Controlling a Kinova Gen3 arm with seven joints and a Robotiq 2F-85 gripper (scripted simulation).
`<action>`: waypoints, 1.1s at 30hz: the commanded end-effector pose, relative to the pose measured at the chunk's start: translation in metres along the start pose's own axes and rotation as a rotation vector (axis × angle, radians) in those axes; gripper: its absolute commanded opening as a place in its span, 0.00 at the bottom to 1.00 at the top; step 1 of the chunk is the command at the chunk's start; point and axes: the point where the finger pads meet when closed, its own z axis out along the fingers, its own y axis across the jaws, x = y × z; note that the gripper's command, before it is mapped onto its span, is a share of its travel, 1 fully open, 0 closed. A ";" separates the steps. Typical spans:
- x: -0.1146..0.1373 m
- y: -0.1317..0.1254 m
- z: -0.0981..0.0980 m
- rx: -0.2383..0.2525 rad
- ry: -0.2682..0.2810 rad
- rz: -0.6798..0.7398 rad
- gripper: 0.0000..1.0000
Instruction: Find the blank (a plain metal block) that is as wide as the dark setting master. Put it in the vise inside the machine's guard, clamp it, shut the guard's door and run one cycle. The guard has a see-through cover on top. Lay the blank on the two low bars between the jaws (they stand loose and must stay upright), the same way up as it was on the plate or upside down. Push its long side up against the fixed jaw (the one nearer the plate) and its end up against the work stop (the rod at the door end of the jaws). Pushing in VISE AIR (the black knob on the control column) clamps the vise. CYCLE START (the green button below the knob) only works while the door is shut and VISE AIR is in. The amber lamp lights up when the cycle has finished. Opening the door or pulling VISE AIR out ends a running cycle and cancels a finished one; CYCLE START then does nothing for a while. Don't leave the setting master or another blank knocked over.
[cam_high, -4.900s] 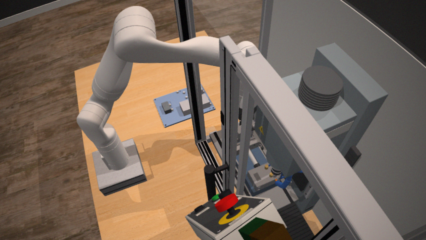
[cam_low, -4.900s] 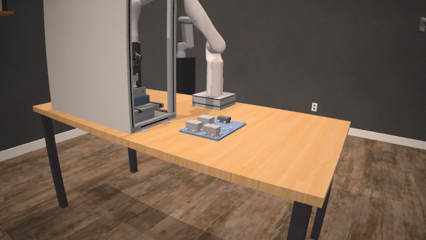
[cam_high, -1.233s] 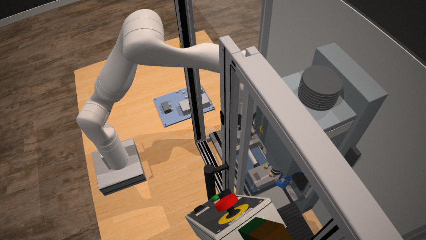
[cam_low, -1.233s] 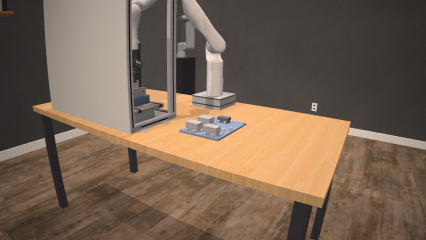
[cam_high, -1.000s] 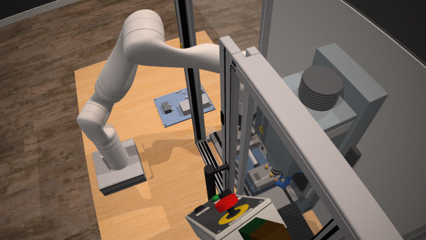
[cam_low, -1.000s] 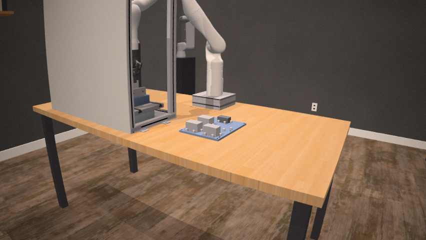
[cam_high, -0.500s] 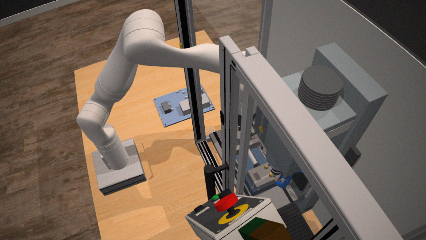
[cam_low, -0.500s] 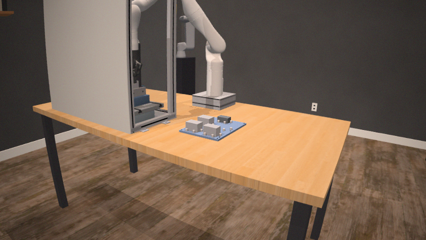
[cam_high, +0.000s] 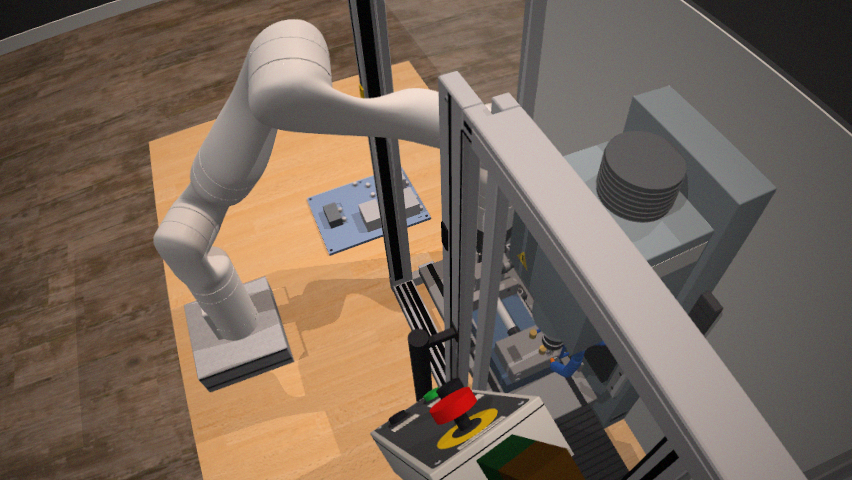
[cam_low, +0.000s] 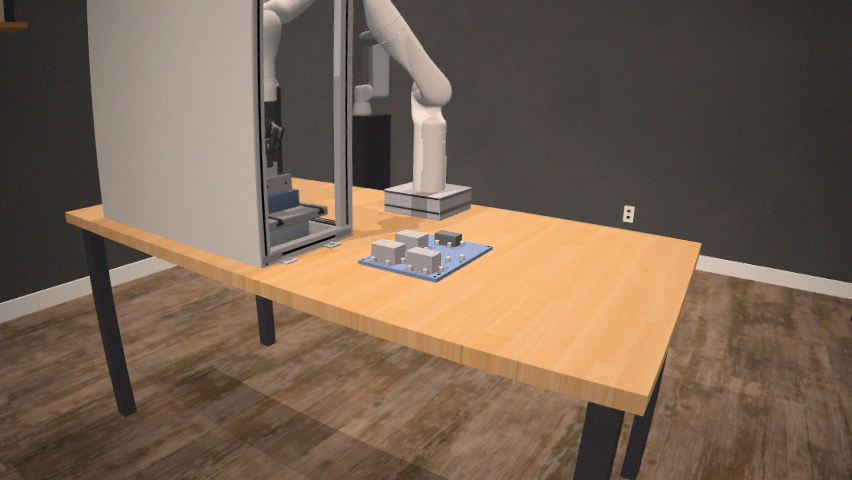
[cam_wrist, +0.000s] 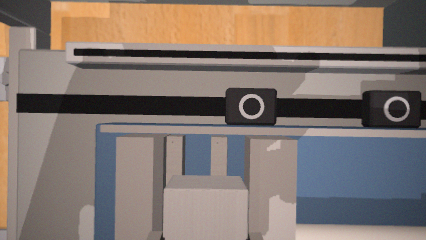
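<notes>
Grey metal profiles frame the guard (cam_high: 596, 208) (cam_low: 178, 119), which stands on the wooden table (cam_high: 357, 381) (cam_low: 536, 310) (cam_wrist: 200, 25). Beside it, the white Kinova arm (cam_high: 229, 155) (cam_low: 429, 143) reaches inside. Outside the guard, the blue plate (cam_high: 351, 238) (cam_low: 475, 248) carries three pale blanks, (cam_low: 388, 251) one of them, and the dark setting master (cam_high: 332, 214) (cam_low: 448, 238). Within the guard, two vise jaws stand parallel, one at the left (cam_wrist: 134, 185) and one at the right (cam_wrist: 272, 185) of the wrist view. The gripper (cam_low: 272, 160) (cam_wrist: 206, 237) has its fingers closed on a pale metal blank (cam_wrist: 206, 215), seen over the gap between those jaws. Two low bars, the left bar (cam_wrist: 174, 155) and the right bar (cam_wrist: 218, 155), show beyond the blank; whether it touches them cannot be told.
</notes>
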 end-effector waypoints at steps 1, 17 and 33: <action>0.001 0.000 0.000 -0.003 0.003 0.000 0.10; 0.002 0.000 0.002 -0.002 0.002 0.000 0.10; 0.003 0.000 0.004 -0.005 0.005 0.000 0.10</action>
